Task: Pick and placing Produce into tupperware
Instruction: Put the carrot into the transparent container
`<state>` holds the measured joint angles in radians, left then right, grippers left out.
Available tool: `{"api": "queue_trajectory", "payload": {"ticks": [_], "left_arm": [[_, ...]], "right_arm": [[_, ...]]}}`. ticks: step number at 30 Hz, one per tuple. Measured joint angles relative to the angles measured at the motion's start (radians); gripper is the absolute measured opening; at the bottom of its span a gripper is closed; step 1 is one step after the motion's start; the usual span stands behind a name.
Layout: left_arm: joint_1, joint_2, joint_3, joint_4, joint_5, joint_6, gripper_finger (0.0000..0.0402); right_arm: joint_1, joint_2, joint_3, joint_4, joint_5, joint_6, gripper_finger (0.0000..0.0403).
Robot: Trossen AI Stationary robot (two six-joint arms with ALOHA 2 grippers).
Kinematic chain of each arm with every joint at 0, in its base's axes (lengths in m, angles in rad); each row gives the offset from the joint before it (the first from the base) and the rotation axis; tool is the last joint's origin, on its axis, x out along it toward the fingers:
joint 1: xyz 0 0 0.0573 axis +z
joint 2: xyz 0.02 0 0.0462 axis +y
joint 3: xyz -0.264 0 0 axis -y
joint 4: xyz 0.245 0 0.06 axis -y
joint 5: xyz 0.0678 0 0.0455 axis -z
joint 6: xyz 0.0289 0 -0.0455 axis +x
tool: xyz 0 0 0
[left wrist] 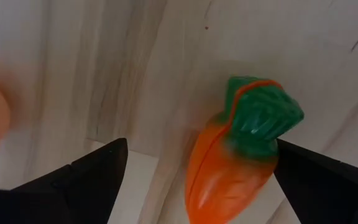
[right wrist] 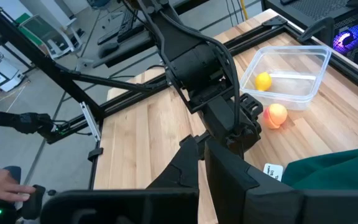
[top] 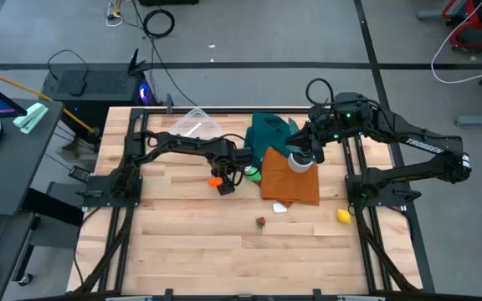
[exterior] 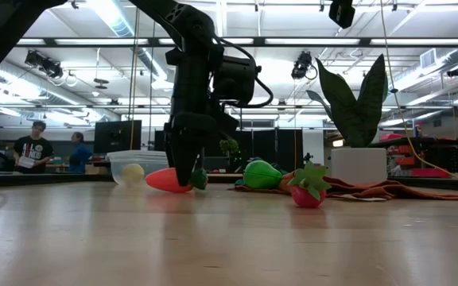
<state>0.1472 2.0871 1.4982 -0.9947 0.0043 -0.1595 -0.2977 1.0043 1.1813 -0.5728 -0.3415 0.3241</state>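
Tupperware [right wrist: 289, 73] sits at the far left part of the table, clear, with one yellow piece [right wrist: 263, 81] inside. That's the only produce I can see in it, so by my read roughly one item is done and the rest is pending.

Peach [right wrist: 275, 115] lies on the wood just beside the tupperware, outside it. Carrot [left wrist: 235, 155] is flat on the table, green top visible, directly between the left gripper [left wrist: 197, 177] fingers. The jaws stand wide apart on either side of it, nothing clamped. Looks like the carrot is the current pick, with the grasp not yet made.

Green piece [exterior: 261, 173] rests near the edge of the orange cloth [top: 295, 186], close to the carrot. Red berry [top: 261, 221] is alone on open wood toward the front. Second yellow piece [top: 343, 216] is well apart, near the right edge.

Right gripper [right wrist: 204, 155] has its fingers pressed together, holding nothing, hovering over the cloths near the potted plant [exterior: 356, 119]. It seems to be waiting.

Left to do: carrot, peach, green piece, berry, second yellow piece.
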Motion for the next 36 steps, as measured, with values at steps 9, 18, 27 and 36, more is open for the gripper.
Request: {"api": "queue_trajectory", "payload": {"ticks": [9,18,27,36], "left_arm": [[-0.017,0.01,0.0,0.017,0.061,0.014,0.0376],[-0.028,0.01,0.0,0.049,0.061,0.014,0.0271],[-0.028,0.005,0.002,0.051,0.064,0.014,0.0145],[-0.028,0.006,0.001,0.051,0.059,0.014,0.0157]], "right_arm": [[0.0,0.0,0.0,-0.002,0.0,0.0,0.0],[0.0,0.0,0.0,-0.003,0.0,-0.001,0.0],[0.0,0.0,0.0,-0.003,0.0,-0.001,0.0],[0.0,0.0,0.0,-0.003,0.0,-0.001,0.0]]}}
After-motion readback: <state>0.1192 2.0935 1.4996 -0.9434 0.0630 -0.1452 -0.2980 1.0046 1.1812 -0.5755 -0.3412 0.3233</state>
